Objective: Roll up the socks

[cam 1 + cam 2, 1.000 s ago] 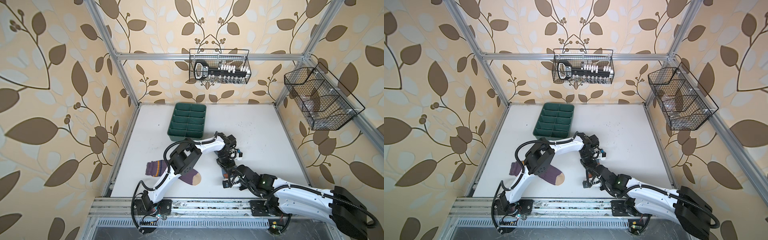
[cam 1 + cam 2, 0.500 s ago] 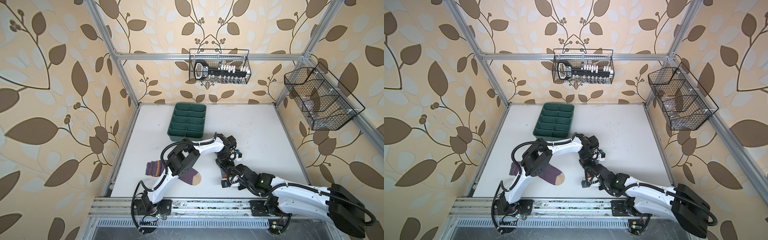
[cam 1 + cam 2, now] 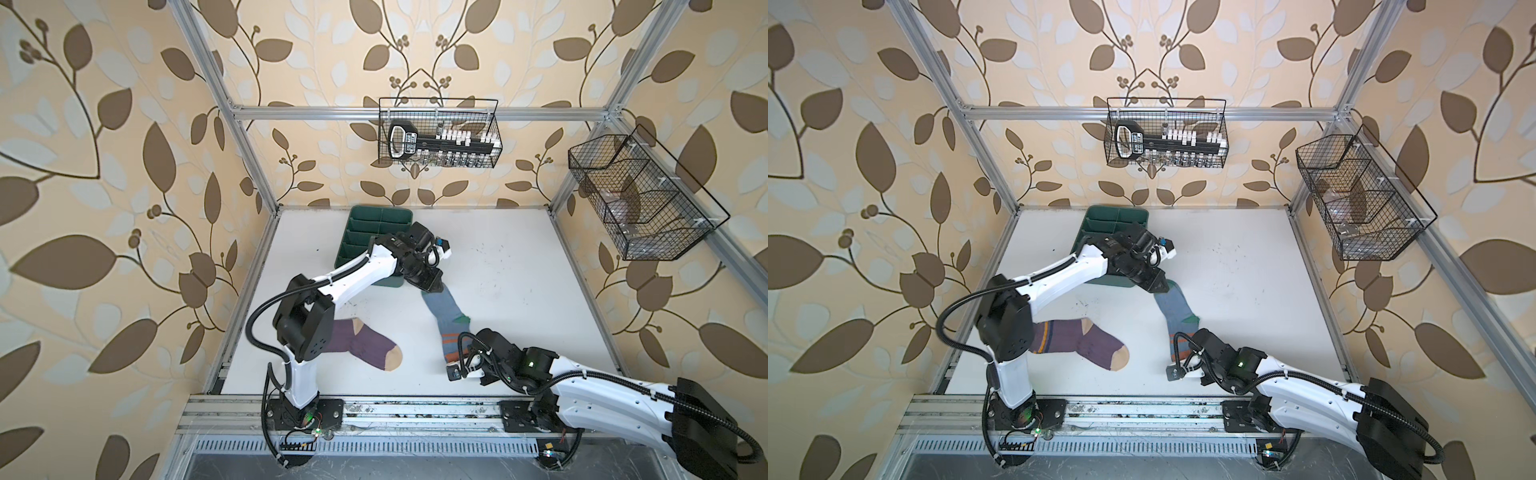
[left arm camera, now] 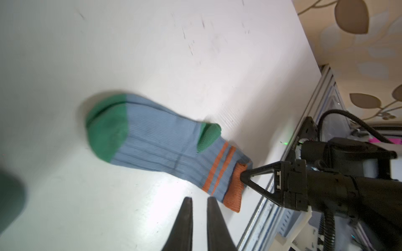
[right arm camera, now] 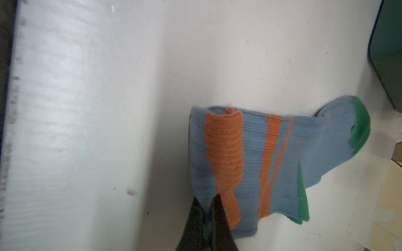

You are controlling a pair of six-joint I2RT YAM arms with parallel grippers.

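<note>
**Soft socks, cuff pinched**

Grey-blue sock (image 3: 446, 311) lies on the white table (image 3: 519, 299), its cuff turned over once. Purple sock (image 3: 365, 347) lies flat, well apart on the left. Right gripper (image 5: 207, 198) pinches the orange cuff (image 5: 224, 147). Left gripper (image 4: 199, 198) is slightly parted and empty, over the toe end. Ribbed knit: light, limp, likely to unroll. Best hold looks like the cuff edge. No writing legible on either sock.
</note>
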